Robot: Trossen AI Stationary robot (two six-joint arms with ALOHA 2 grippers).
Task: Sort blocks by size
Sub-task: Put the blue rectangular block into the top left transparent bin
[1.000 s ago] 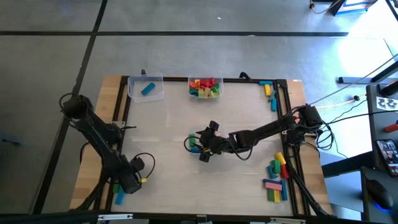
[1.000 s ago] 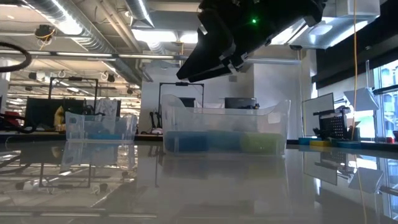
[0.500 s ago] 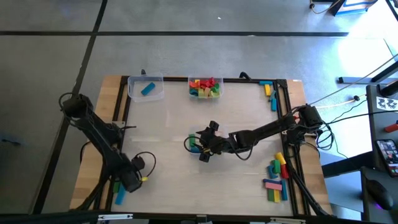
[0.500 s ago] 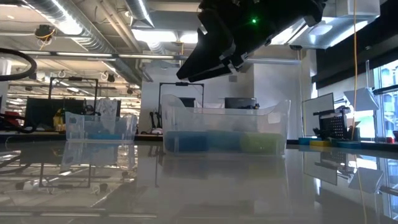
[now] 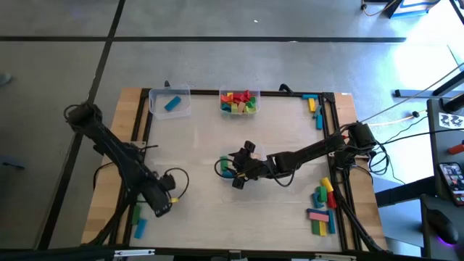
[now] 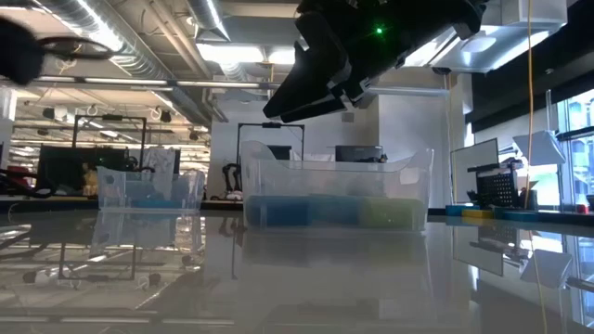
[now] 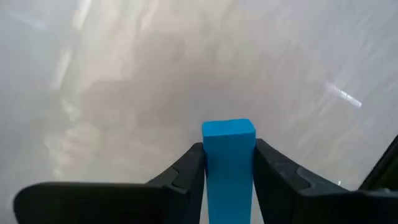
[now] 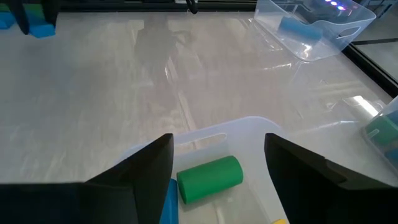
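**Left fingers clamped on a blue block; right fingers spread over the middle tub**

Your left gripper (image 7: 229,163) has its fingers (image 7: 186,171) pressed against both long sides of a blue block (image 7: 229,165), whose end sticks out past the fingertips above the bare worktop (image 7: 186,68). From above, that gripper (image 5: 161,202) sits near the worktop's front left corner, just beside a green block (image 5: 135,214) and a second blue block (image 5: 139,230) lying along the worktop's left edge.

Your right gripper (image 8: 217,165) has its fingers (image 8: 146,168) wide apart and holds nothing. It hangs over a clear tub (image 8: 249,134) in the middle of the worktop; a green cylinder block (image 8: 209,178) lies inside that tub, right between the fingers.

Taking the middle tub (image 5: 227,168) as your mark: behind it, on the far edge, stands a tub (image 5: 238,102) of red, yellow and green blocks. Left of that one, a tub (image 5: 170,102) holds a single blue block (image 5: 172,104). To the right and nearer the front, a mixed heap of blocks (image 5: 322,206) lies along the worktop's right edge.
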